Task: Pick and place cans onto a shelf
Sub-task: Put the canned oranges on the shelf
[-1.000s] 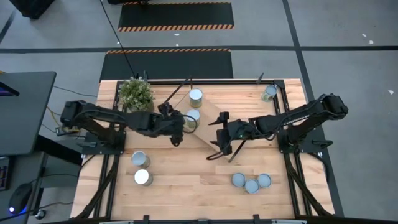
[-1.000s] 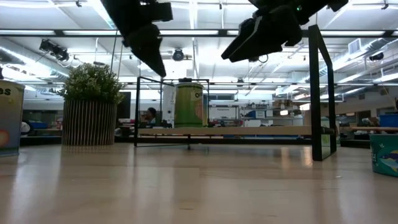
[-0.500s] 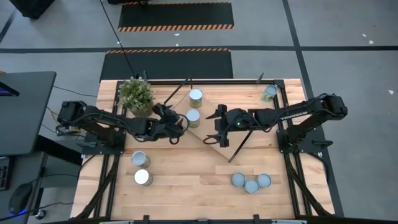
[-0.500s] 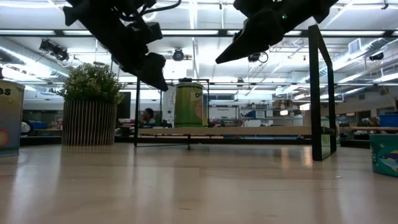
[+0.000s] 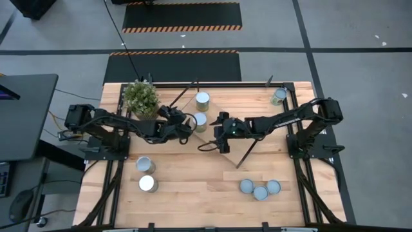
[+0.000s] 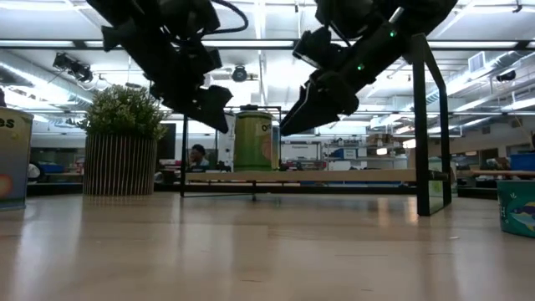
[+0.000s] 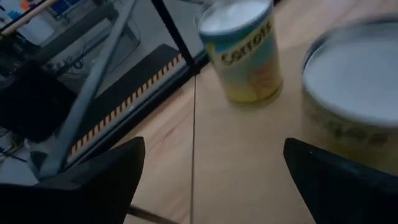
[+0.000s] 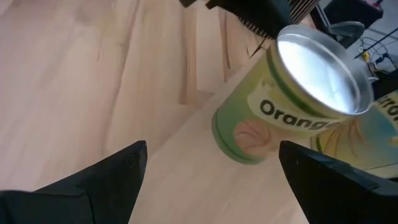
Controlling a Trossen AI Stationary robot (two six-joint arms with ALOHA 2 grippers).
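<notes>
**Cans on the shelf, grippers at either side**

Cans stand upright on the light-wood shelf (image 5: 222, 106): an orange-labelled can (image 8: 292, 99) with a silvery top near the board's middle, a yellow-green can (image 5: 203, 99) behind it. Left gripper (image 5: 187, 125) sits just beside the nearer can, fingers spread, holding nothing. Right gripper (image 5: 217, 134) faces it from the other side, fingers also spread and empty. More cans (image 5: 260, 188) rest on the table (image 5: 193, 193).

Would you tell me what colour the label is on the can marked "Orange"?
Pale yellow-green, on the can with a silvery top; the right wrist view shows it best.
</notes>
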